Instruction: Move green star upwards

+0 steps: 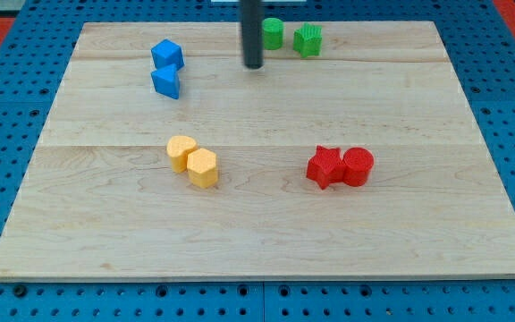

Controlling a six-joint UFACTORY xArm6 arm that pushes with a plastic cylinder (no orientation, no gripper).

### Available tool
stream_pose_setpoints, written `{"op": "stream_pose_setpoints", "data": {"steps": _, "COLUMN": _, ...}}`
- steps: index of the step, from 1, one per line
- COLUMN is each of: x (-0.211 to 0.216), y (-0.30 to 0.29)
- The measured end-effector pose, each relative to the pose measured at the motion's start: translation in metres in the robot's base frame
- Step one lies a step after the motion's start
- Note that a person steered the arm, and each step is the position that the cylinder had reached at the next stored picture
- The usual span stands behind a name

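While upright near the view's top, green star (308, 39) shows no long axis | my tip (254, 64) left of it, apart | no fingers, rod only

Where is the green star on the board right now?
The green star sits near the view's top edge of the board, right of centre, just right of the green cylinder. My tip is to the left of both.

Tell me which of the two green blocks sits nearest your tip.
The green cylinder, just to the view's right of my tip. The green star lies farther right, beyond the cylinder.
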State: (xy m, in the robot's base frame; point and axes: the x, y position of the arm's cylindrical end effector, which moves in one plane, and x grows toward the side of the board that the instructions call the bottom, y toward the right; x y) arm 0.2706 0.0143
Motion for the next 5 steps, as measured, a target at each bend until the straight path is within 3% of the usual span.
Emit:
{"op": "stream_pose_setpoints", "data": {"steps": 3, "x": -0.013, "y": 0.076}}
{"op": "stream_pose_setpoints", "data": {"steps": 5, "x": -0.013, "y": 0.071}}
